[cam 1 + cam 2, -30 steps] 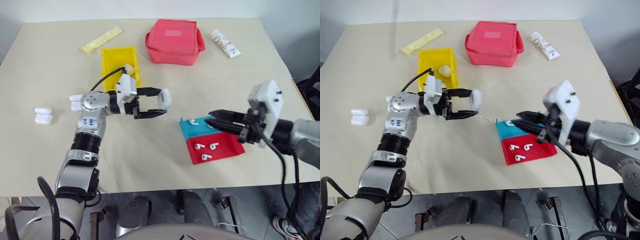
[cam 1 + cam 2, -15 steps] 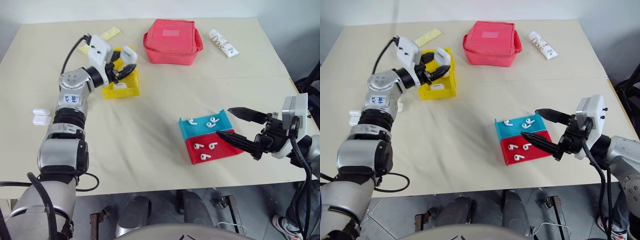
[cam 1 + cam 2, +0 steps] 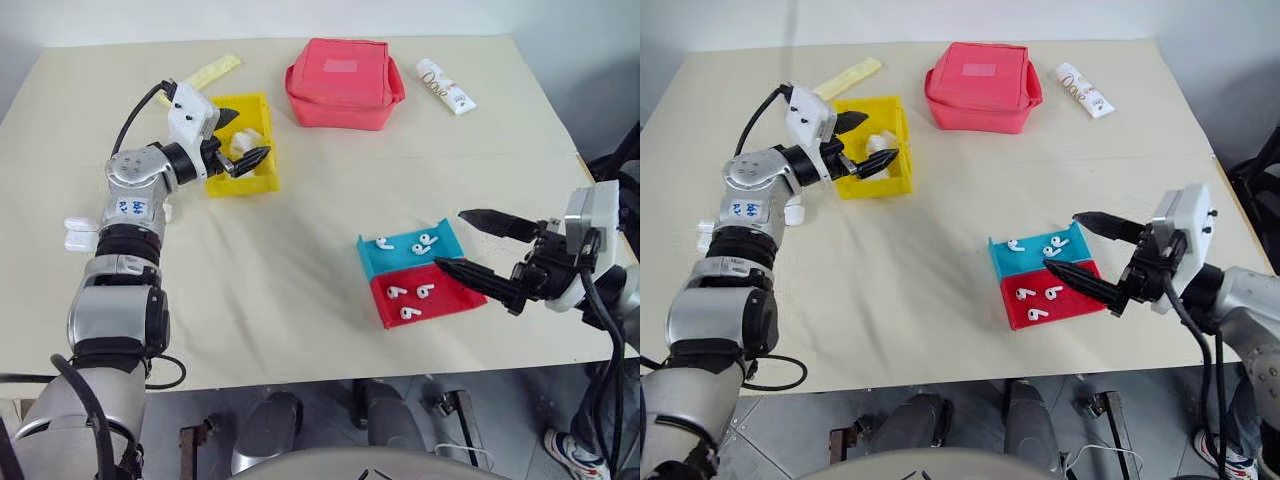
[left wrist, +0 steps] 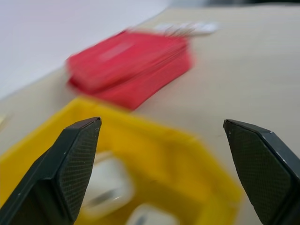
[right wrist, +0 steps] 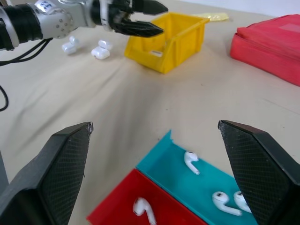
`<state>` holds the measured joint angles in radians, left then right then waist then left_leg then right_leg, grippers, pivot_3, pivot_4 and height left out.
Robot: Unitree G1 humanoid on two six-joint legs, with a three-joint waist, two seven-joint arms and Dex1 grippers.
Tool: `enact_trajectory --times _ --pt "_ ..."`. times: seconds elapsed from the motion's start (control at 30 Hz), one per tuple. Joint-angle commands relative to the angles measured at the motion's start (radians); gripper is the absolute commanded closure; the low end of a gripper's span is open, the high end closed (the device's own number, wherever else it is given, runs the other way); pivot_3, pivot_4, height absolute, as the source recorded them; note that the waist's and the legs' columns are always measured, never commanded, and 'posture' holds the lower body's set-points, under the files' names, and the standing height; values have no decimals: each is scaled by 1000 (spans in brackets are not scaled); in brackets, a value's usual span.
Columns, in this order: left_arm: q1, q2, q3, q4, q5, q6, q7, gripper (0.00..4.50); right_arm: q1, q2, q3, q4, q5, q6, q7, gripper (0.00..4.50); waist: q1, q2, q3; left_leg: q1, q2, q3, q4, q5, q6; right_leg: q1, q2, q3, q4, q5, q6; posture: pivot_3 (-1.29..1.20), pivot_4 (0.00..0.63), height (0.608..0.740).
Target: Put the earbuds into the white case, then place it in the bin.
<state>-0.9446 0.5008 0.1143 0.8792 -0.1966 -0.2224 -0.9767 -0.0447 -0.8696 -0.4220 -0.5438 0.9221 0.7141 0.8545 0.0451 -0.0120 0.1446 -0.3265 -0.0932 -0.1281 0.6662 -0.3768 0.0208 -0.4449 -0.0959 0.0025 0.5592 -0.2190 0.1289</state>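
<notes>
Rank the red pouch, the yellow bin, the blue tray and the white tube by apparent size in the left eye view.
1. red pouch
2. yellow bin
3. blue tray, close to the bin, so that pair is unsure
4. white tube

The bin (image 3: 241, 170) is bright yellow, tall-walled, standing upright left of the table's centre, its low end facing the near edge. Inside lie white cases (image 3: 243, 141), glossy and rounded; how many cannot be told. More white cases (image 3: 82, 232) lie on the cloth near the left edge, well apart from the bin. Small white earbuds rest in two shallow trays at the right: three in the blue (image 3: 421, 243), three in the red (image 3: 410, 298), all lying flat, stems at varied angles
</notes>
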Motion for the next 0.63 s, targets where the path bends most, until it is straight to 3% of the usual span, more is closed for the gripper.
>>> enact_trajectory --times 0.03,0.13,0.23,0.43,0.63 --pt "125 52 49 -248 -131 84 -127 52 -27 -43 9 46 -12 -36 101 0 -5 0 0 0 1 0 0 0 0 0 0 0 0 0 0 0 150 740" --pt "324 136 54 -464 -216 213 -260 52 -39 -96 31 138 -40 -64 234 0 -20 2 -1 2 1 1 -2 0 0 0 -1 1 0 0 -1 0 150 740" --pt "457 202 77 -549 -259 232 -343 52 -28 -153 86 248 -162 -177 370 0 -20 2 -1 3 1 2 -2 -1 0 1 0 0 0 -1 -1 0 150 740" --pt "631 273 141 -557 -278 220 -392 52 -81 -199 149 467 -271 -309 561 0 -9 3 0 4 0 3 -1 -1 2 3 0 0 0 -1 -1 0 150 740" --pt "685 279 175 -594 -290 214 -371 52 -160 -192 191 607 -338 -362 624 0 -8 4 0 4 0 3 -1 -2 1 3 -1 1 0 -1 -2 0 150 740"
